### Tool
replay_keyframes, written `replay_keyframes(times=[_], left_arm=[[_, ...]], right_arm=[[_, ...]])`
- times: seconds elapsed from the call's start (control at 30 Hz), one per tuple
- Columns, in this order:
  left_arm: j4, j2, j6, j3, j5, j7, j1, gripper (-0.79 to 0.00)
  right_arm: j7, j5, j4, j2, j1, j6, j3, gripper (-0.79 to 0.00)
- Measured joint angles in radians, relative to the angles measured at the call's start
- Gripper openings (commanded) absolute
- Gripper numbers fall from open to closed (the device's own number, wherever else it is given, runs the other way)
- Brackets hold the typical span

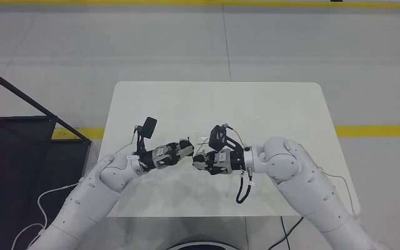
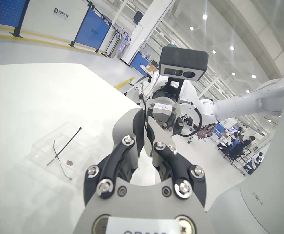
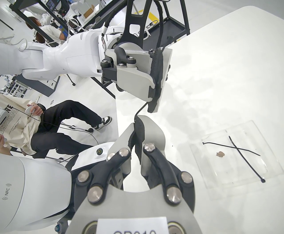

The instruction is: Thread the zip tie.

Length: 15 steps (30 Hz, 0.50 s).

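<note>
This is a large industrial hall set up as a robotics test floor, not a home or an office. The pale, smooth floor (image 1: 187,44) is marked with yellow lane lines (image 1: 369,130) like those in a factory. A plain white work table (image 1: 281,106) stands alone in the open space. Blue partition panels on black stands (image 2: 93,33) fence off bays. A tall white column (image 2: 153,20) rises to a high ceiling with rows of round lights (image 2: 231,47) and overhead metal racking (image 2: 164,28). Benches loaded with equipment (image 2: 147,66) line the far side, and a black metal frame (image 3: 177,24) stands just beside the table.
</note>
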State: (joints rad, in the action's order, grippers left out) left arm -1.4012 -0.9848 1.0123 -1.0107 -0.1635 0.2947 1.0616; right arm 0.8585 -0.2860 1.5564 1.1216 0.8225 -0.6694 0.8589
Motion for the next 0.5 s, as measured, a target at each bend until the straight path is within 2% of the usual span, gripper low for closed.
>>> replay_keyframes(times=[0.5], left_arm=[[0.0,-0.007,0.0,-0.012,-0.006,0.001,0.004,-0.717]], right_arm=[[0.004,0.002,-0.003,0.0,-0.005,0.003,-0.007,-0.785]])
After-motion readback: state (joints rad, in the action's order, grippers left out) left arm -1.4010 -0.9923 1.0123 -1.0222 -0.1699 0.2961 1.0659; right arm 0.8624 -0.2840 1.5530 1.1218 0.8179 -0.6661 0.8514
